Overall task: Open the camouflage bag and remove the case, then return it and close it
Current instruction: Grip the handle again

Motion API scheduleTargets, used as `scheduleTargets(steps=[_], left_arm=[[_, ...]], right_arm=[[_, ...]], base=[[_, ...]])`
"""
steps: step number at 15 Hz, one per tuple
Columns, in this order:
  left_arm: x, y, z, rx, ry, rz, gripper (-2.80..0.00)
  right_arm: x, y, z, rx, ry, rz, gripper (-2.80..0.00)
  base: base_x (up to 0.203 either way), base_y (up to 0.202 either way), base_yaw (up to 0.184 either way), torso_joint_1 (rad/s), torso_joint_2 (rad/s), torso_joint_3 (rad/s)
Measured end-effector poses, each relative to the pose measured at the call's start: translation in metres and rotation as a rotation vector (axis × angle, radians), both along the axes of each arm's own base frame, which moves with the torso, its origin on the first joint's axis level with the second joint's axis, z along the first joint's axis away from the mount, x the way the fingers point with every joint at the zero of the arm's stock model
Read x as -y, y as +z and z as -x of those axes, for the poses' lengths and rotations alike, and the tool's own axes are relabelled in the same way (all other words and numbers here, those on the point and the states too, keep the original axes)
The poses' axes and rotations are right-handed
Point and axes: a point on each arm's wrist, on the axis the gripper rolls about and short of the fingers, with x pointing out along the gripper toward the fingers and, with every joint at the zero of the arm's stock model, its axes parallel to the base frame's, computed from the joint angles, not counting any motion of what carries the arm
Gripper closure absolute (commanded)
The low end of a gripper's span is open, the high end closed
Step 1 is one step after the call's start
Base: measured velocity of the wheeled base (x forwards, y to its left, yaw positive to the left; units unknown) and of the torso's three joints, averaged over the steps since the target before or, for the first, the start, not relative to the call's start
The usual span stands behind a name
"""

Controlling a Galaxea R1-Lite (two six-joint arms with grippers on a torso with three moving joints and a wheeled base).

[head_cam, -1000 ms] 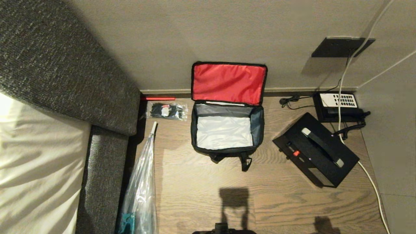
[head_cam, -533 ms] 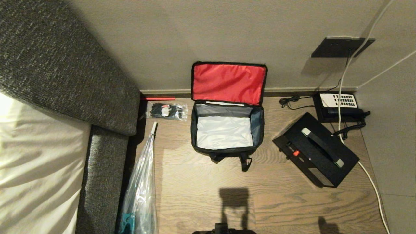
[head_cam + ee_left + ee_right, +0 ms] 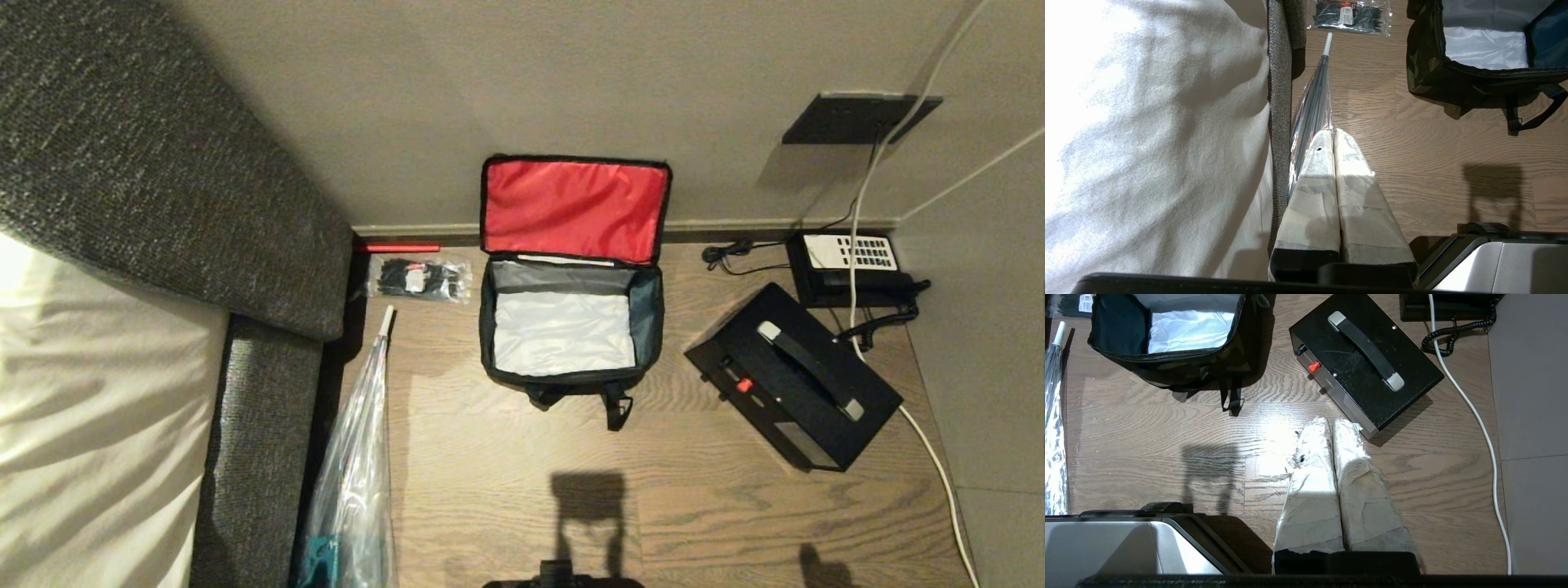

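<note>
Nothing on the floor has shifted since the earlier frames; only a small shadow at the lower right of the head view has slid slightly toward the edge. Camouflage bag (image 3: 569,327) stands open on the wooden floor (image 3: 506,457) against the wall, its red-lined lid (image 3: 574,208) raised upright and its silvery interior empty. Case (image 3: 793,387) lies on the floor to the right of the bag, apart from it, handle (image 3: 807,369) uppermost and red dot (image 3: 744,385) on the edge facing the bag. A black telephone (image 3: 849,265) sits just beyond the case, with a white cable (image 3: 922,433) running past both.

Right gripper (image 3: 1331,424) hangs above the floor near the corner of the case, its taped fingers (image 3: 1312,465) pressed together and holding nothing. Left gripper (image 3: 1332,134) hangs beside the bed edge (image 3: 1278,102) over a clear-wrapped umbrella (image 3: 1312,110), fingers likewise pressed together and empty.
</note>
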Motion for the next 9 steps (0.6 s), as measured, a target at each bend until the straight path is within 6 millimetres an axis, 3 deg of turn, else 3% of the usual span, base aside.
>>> scheduleTargets(steps=[9], left_arm=[[0.0, 0.0, 0.0, 0.0, 0.0, 0.0, 0.0]], right_arm=[[0.0, -0.0001, 0.0, -0.001, 0.0, 0.0, 0.0]], base=[[0.0, 0.0, 0.0, 0.0, 0.0, 0.0]])
